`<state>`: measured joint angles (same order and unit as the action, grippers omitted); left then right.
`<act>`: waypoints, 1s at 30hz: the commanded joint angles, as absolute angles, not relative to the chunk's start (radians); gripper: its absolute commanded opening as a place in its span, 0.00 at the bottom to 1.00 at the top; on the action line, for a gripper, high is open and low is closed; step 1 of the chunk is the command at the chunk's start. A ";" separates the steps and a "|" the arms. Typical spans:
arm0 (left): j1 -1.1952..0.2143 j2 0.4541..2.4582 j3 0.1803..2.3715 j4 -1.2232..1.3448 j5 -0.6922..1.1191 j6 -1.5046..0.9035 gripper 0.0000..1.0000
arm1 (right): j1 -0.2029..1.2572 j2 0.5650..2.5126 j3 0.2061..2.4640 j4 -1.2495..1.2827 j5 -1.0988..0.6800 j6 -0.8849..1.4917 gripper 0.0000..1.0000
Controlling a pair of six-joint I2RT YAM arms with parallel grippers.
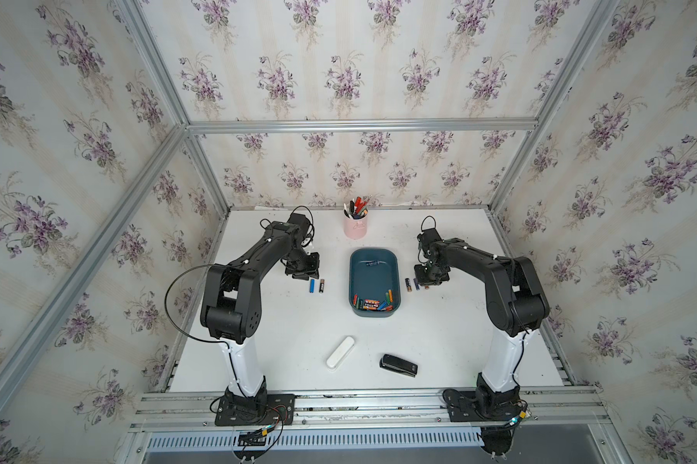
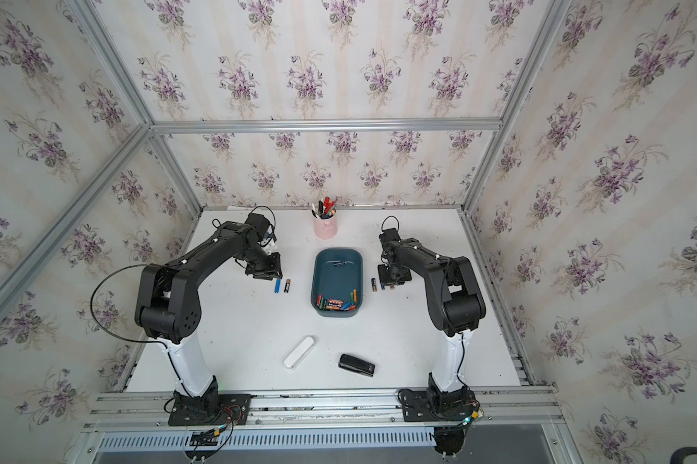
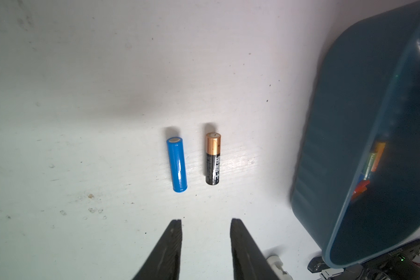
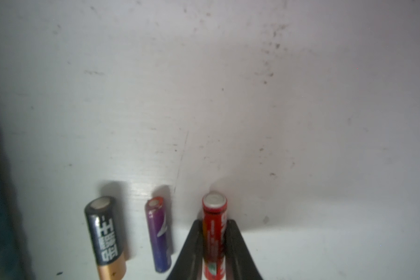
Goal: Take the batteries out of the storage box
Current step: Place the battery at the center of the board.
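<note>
Box: shallow dark teal plastic storage box (image 1: pixel 374 257), between left tool (image 3: pixel 206 220) and right tool (image 4: pixel 213 221).
Inside: colourful cylindrical batteries (image 1: pixel 373 304) heaped at one end.
Left: blue battery (image 3: pixel 177 164) and black-copper battery (image 3: pixel 213 158), parallel, just ahead of left tool.
Right: red battery (image 4: pixel 214 211) clamped in right tool; purple battery (image 4: pixel 159 232) and black battery (image 4: pixel 106 232) alongside.

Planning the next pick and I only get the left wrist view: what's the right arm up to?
Observer: Its fingers are shut on a red battery, low over the table, right of the box.
Operator: Anything set down on that side yet?
Observer: Two: a black-and-copper battery and a purple battery lie side by side between the box and those fingers.
Operator: And inside the box?
Observer: A mixed-colour pile of batteries at its near end, and one dark one alone near the far end; too small to count.
</note>
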<state>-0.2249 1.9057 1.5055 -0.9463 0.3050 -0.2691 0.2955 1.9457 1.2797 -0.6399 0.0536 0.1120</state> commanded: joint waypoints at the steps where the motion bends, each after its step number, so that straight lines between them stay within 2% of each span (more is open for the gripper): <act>1: -0.227 1.910 1.518 -0.961 0.293 -0.268 0.39 | 0.295 1.951 1.273 -0.635 0.061 0.113 0.21; 16: -0.301 1.931 1.671 -1.040 0.238 -0.268 0.41 | 0.296 1.909 1.327 -0.663 0.051 0.119 0.30; 24: -0.505 2.033 1.848 -1.098 0.212 -0.330 0.43 | 0.304 1.857 1.382 -0.691 0.026 0.149 0.31; 30: -0.641 2.126 1.901 -1.045 0.222 -0.406 0.44 | 0.305 1.819 1.403 -0.702 0.030 0.157 0.33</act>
<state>-0.6025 2.0968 1.8793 -1.0546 0.2314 -0.3534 0.3038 1.8282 1.3933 -0.6807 0.0292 0.1448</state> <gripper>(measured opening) 0.439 0.336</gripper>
